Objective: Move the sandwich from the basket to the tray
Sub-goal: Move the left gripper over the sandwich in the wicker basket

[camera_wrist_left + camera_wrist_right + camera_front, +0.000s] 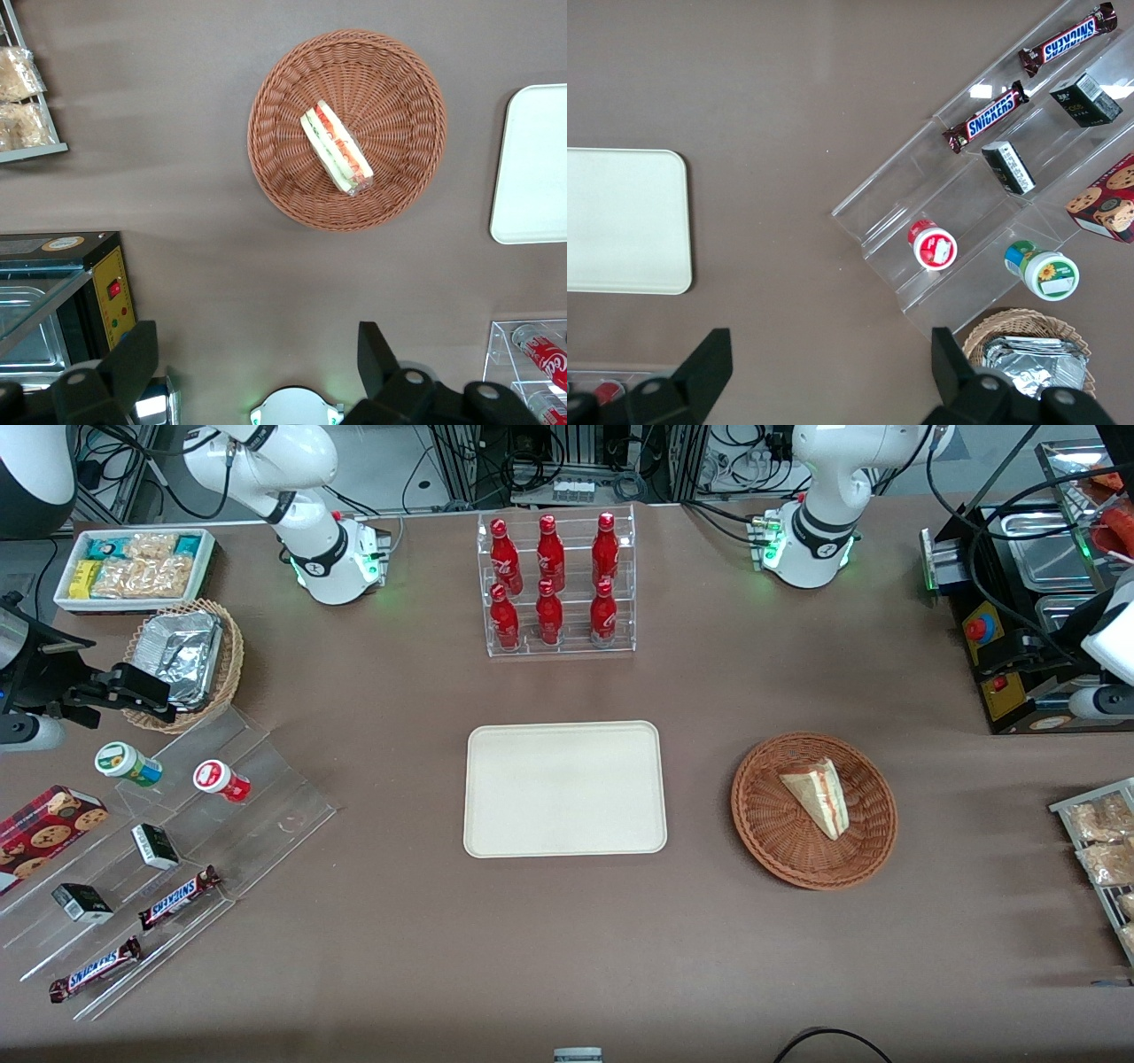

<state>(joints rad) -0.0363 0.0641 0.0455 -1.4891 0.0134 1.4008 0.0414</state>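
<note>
The sandwich [819, 798] is a small pale wedge with red and green stripes on its cut side. It lies in the round brown basket [771, 815]. The cream tray [565, 788] sits near it on the table [567, 921], bare. The gripper [257, 363] hangs high above the table, fingers [133, 359] wide open.

My left arm raised high, wrist pointing straight down; gripper [257, 363] fingers [133, 359] spread wide apart, nothing between them.
</note>
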